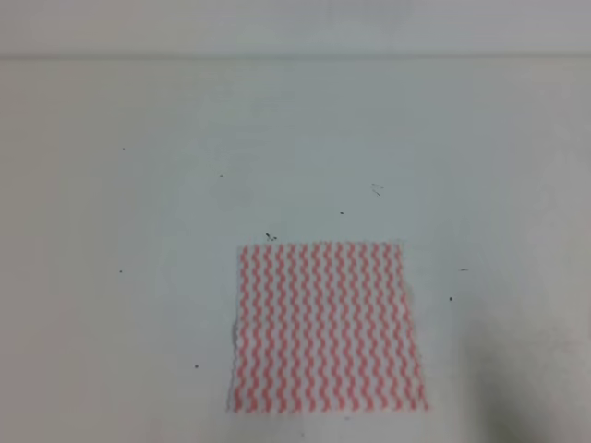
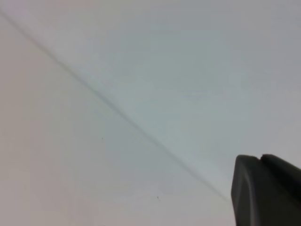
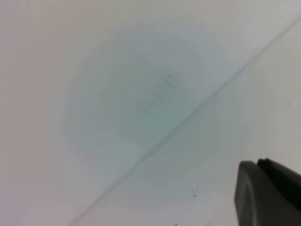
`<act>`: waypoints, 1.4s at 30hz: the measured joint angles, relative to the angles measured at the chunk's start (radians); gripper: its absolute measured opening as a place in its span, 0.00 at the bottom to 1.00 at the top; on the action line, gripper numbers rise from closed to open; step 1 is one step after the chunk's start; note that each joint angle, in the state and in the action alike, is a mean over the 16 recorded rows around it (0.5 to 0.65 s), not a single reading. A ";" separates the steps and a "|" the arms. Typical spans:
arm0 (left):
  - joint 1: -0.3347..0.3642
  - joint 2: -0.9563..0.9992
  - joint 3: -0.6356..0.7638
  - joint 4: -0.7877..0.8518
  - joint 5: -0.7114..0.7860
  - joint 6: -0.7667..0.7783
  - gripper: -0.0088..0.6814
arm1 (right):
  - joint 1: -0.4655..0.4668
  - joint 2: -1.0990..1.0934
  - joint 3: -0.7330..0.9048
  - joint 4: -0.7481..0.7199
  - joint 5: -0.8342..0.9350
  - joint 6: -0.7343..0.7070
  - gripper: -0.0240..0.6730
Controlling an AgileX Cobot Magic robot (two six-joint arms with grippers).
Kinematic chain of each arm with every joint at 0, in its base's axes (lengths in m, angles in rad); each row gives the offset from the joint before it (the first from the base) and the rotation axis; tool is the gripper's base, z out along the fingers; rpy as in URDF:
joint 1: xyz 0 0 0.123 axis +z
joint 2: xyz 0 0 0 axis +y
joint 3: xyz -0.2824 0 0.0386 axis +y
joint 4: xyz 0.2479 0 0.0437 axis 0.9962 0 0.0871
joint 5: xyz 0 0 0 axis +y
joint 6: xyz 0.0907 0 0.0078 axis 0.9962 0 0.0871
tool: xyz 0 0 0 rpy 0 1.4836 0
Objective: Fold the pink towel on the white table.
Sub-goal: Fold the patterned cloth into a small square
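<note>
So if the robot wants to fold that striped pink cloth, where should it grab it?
Probably at a near corner. The pink towel lies flat and spread out on the white table, so only its edges and corners offer anything to pinch. Coming straight down on a near corner, then carrying it to the far edge, should fold it in half.

Only a small part of the robot is visible. In the left wrist view, the left claw [image 2: 265, 190] appears at 5 o'clock as a dark grey, matte block with rounded corners. The right claw [image 3: 268, 193] looks the same, with a thin seam on top.
</note>
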 joint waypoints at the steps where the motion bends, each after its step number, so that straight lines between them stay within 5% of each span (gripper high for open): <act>1: 0.000 -0.002 0.002 -0.018 -0.009 0.001 0.01 | 0.000 0.002 -0.001 0.022 -0.001 -0.003 0.01; 21: 0.000 0.114 -0.084 -0.052 0.008 0.084 0.01 | 0.000 0.100 -0.064 0.063 0.057 -0.042 0.01; 33: 0.000 0.583 -0.359 -0.066 0.258 0.144 0.01 | 0.000 0.460 -0.291 -0.086 0.289 -0.042 0.01; 42: 0.000 0.901 -0.501 -0.284 0.490 0.426 0.01 | 0.000 0.617 -0.400 -0.172 0.416 -0.042 0.01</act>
